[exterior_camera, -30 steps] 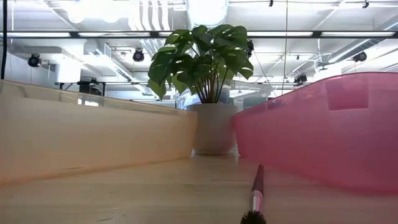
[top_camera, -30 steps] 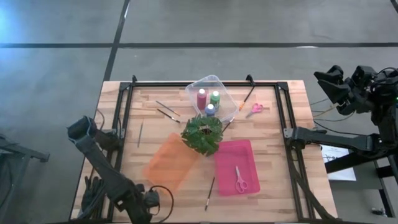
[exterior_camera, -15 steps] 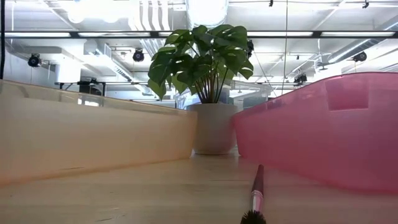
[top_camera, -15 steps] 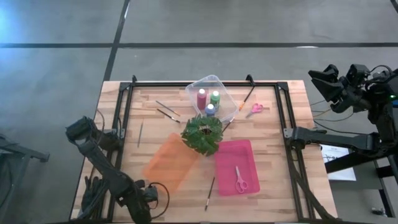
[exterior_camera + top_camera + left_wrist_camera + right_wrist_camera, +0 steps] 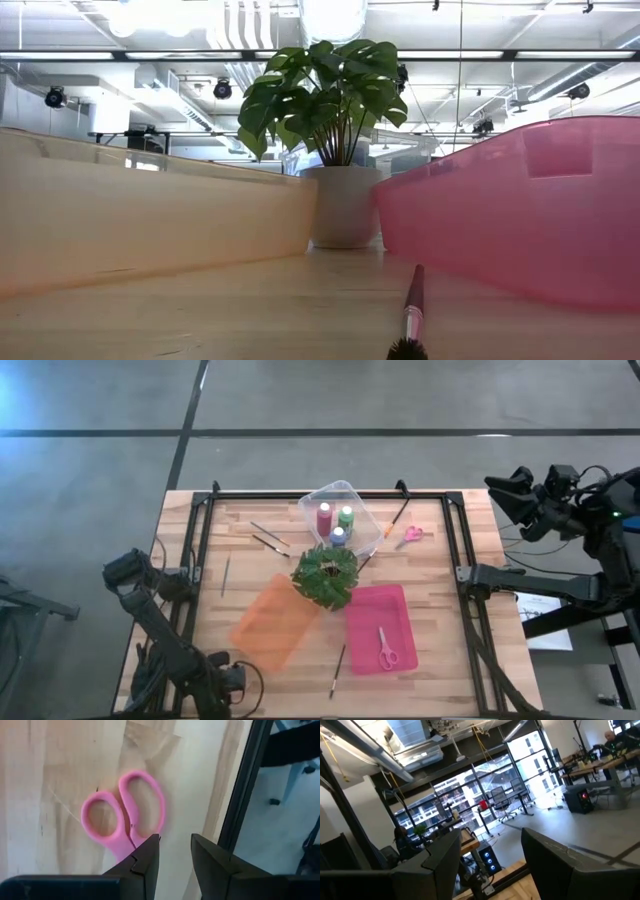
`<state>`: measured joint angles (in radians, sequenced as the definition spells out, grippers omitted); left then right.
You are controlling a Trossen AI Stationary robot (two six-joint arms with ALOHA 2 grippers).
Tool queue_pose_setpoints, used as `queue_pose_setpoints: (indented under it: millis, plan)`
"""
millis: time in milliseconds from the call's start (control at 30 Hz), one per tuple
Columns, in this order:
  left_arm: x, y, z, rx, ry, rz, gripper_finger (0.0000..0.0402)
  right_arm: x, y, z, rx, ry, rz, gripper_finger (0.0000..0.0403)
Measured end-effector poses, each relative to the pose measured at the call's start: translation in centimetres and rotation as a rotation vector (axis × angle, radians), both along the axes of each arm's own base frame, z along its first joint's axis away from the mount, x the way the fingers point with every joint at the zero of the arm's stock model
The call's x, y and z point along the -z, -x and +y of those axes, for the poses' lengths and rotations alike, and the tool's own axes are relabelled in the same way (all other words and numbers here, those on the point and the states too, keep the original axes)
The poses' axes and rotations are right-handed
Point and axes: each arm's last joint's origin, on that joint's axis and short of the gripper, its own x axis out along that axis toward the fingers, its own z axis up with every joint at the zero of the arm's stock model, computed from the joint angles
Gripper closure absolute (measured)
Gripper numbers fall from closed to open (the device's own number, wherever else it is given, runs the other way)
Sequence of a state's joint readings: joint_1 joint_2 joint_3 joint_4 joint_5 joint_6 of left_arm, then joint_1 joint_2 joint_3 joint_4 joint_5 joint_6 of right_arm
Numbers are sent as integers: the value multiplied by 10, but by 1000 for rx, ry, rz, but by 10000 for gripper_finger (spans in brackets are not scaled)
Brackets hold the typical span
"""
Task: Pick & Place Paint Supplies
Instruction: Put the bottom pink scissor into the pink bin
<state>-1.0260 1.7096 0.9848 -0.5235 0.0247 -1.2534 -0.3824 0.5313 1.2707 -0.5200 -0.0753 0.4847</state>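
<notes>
From above, three small paint bottles stand in the clear tray (image 5: pixel 352 500) at upper centre: maroon-pink (image 5: pixel 323 518), green (image 5: pixel 346 517) and blue-purple (image 5: pixel 338 536). Pink-handled scissors (image 5: pixel 411 535) lie on bare wood to its right, and a second pair (image 5: pixel 385 648) lies in the pink tray (image 5: pixel 400 605) lower down. Thin paintbrushes (image 5: pixel 269 532) are scattered across the table (image 5: pixel 190 520). The left wrist view alone shows looped pink handles up close, on wood beside a dark rail, with the left gripper (image 5: pixel 175 840) open and empty just above them. The low view shows only one brush (image 5: pixel 410 320), between the orange tray (image 5: pixel 150 220) and the pink one. The right gripper (image 5: pixel 505 485), at the upper right edge, is spread open on nothing.
</notes>
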Motion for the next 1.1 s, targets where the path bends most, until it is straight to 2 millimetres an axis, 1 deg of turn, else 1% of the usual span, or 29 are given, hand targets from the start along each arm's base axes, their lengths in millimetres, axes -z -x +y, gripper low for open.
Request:
queue_pose_setpoints:
  millis: [133, 300, 500, 633, 733, 1100]
  plan:
    - [5, 2, 4, 42, -22, -2, 280, 5, -5, -2, -5, -28, 14, 200]
    - [9, 2, 7, 102, -38, -17, 285, 7, -6, -2, -9, -40, 16, 200]
    - [7, -1, 4, 138, -13, -49, 323, 5, -5, -2, -12, -44, 0, 200]
    - [-1, -4, -2, 131, 16, -67, 343, 4, -3, -1, -12, -43, -9, 200]
    - [-4, -6, -4, 125, 18, -86, 345, 4, -3, -1, -11, -38, -9, 200]
    - [-2, -7, -1, 151, -24, -112, 342, 4, -2, -1, -9, -33, -7, 200]
